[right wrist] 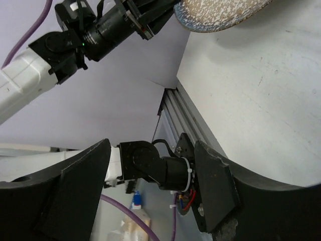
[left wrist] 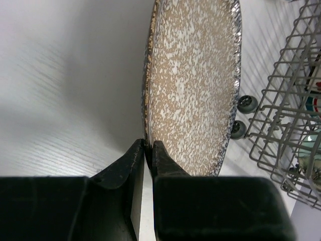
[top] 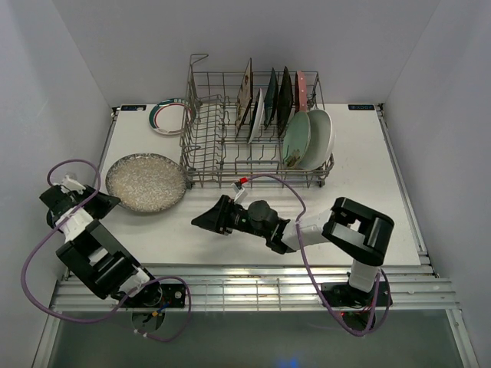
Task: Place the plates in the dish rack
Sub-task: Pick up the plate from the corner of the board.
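The speckled grey round plate is held up over the white table left of the dish rack. My left gripper is shut on its near-left rim. In the left wrist view both fingers pinch the plate's edge. My right gripper is open and empty over the middle of the table, pointing left, apart from the plate. The plate's edge shows at the top of the right wrist view. Several plates stand in the rack's right half, among them a mint round plate and a cream flowered square plate.
A white plate with a green-and-red rim lies flat at the back left, beside the rack's tall looped handle. The rack's wire side and small wheels show in the left wrist view. White walls enclose the table on three sides.
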Controlling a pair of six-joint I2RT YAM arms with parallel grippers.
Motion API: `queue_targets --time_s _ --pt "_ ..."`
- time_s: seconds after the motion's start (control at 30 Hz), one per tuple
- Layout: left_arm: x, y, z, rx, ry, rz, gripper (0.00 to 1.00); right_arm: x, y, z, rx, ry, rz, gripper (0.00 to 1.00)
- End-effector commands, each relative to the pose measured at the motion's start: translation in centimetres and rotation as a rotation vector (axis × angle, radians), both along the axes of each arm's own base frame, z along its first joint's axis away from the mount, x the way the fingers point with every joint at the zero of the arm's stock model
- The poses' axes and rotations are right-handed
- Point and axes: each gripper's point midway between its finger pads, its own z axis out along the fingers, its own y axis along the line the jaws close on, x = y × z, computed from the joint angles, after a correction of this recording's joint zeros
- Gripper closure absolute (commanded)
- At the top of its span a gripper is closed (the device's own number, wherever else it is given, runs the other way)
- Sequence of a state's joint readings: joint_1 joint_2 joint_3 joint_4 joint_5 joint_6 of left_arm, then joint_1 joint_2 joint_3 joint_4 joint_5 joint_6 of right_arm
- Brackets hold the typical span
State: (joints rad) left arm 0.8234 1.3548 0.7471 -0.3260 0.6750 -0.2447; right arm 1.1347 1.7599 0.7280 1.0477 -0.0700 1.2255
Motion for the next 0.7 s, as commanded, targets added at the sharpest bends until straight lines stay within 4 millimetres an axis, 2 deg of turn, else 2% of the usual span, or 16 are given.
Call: queue_targets --time_s 0.0,0.03,0.07,0.13,0.17,0.23,0.27,0.43,0.5,0.53,0.63,0.67 --pt "0.2 -2.6 2.1 -0.06 -0.087 -0.158 1.0 1.3 1.0 3.0 0.183 0.064 -0.043 0.27" --pt "0.2 -2.6 2.1 -0.06 -0.085 -0.162 1.0 1.3 1.2 2.8 0.188 0.074 -0.041 0.27" --pt "0.0 -2.8 2.1 -0.07 -0.088 -0.174 1.0 1.5 1.5 1.7 0.174 0.092 -0.048 0.27" --pt "-0.4 -3.1 2.0 -0.078 -0.081 -0.184 1.0 1.9 2.1 1.6 0.188 0.119 -0.053 0.27" --pt "-0.4 -2.8 2.0 -0.07 -0.077 -0.177 1.0 2.1 2.4 0.7 0.179 0.137 -0.057 0.27" --pt "-0.6 -2.4 2.1 -0.063 -0.081 -0.169 1.0 2.3 3.0 0.9 0.206 0.16 -0.052 0.27" --pt "-0.6 -2.3 2.3 -0.061 -0.088 -0.169 1.0 2.5 3.3 0.2 0.199 0.173 -0.053 0.27" --pt "-0.4 -2.6 3.2 -0.087 -0.112 -0.196 1.0 3.7 4.8 -0.1 0.205 0.201 -0.053 0.27" --pt "-0.2 -2.4 3.5 -0.096 -0.115 -0.203 1.0 4.3 5.3 -0.6 0.203 0.229 -0.064 0.26" --pt "-0.2 -2.5 3.6 -0.101 -0.116 -0.207 1.0 4.5 5.5 -1.5 0.193 0.244 -0.069 0.26" --pt "0.0 -2.6 4.2 -0.115 -0.126 -0.223 1.0 5.0 6.4 -1.8 0.202 0.285 -0.076 0.26" --pt "0.0 -2.6 4.2 -0.125 -0.122 -0.223 1.0 5.1 6.7 -2.8 0.187 0.303 -0.078 0.27"
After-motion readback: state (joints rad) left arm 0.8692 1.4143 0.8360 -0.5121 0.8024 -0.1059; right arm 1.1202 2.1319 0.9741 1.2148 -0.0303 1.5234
